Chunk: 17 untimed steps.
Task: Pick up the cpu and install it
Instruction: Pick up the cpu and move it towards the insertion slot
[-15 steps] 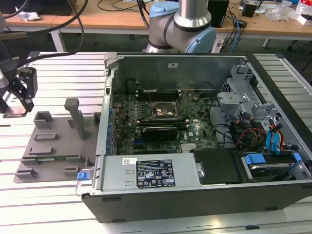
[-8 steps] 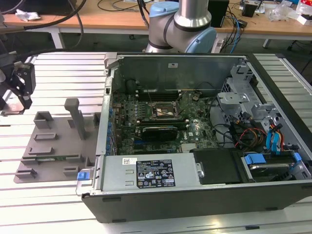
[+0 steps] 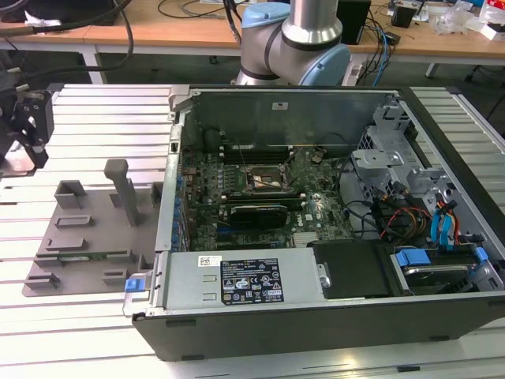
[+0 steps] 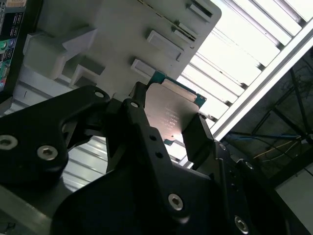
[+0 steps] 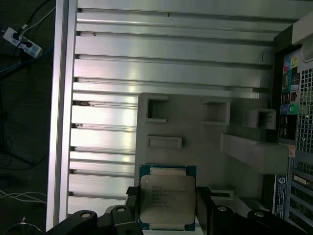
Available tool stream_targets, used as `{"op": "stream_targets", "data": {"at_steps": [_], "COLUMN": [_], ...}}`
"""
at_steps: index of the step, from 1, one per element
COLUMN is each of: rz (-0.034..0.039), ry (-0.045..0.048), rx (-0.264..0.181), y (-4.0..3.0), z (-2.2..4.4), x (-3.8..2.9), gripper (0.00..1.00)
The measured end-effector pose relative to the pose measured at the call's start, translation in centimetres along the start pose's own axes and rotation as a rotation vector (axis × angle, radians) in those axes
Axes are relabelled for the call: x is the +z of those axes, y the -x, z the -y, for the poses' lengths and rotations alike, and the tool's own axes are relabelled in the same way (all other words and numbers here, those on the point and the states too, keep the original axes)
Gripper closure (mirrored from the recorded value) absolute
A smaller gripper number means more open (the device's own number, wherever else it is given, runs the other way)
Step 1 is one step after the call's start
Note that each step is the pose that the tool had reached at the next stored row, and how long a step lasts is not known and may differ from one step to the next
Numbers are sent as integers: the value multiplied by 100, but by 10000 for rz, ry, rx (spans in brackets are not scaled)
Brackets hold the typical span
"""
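Keeping cpu point(image 5: 167, 198) level is judged key: it is gripped by two opposite edges between jaws of gripper point(image 5: 167, 208), closed onto it, above grey tray point(image 5: 195, 122), well apart from socket point(image 3: 267, 180).

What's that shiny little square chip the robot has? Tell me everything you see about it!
The chip is a small, flat square. Its dull silvery metal top has tiny print, and it sits on a green board that shows as a thin border. The tool pinches it, with a black finger against each of two opposite edges. Its metal side faces both wrist cameras, and the grey tray and slatted metal table lie behind it.
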State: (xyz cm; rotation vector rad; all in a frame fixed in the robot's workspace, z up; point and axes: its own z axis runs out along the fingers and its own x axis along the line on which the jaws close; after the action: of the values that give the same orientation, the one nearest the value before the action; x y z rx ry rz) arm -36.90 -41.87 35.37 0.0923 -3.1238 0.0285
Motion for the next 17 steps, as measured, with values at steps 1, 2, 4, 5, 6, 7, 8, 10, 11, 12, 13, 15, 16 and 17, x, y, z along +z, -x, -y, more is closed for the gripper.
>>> {"op": "stream_targets", "data": {"at_steps": [1,2,4,5,6,7,8,10,11,12,13,15,16,17], "rz": [0,0,0,0,1,2,2,-3,0,0,0,-1,0,0], "ry": [0,0,0,0,0,1,1,-2,-1,-1,-1,0,-1,0], "rx": [0,0,1,1,1,1,0,1,0,1,0,0,0,0], "y": [0,0,-1,-1,0,0,1,1,3,3,4,6,7,7], "z": [-2,-4,-9,-16,-21,-28,-37,-58,-87,-97,-108,-153,-164,-174], "x": [-16,-25,-47,-63,-73,-82,-93,-117,-134,-139,-142,-165,-180,-193], "gripper": [45,45,45,45,45,45,45,45,45,45,45,45,45,45]}}
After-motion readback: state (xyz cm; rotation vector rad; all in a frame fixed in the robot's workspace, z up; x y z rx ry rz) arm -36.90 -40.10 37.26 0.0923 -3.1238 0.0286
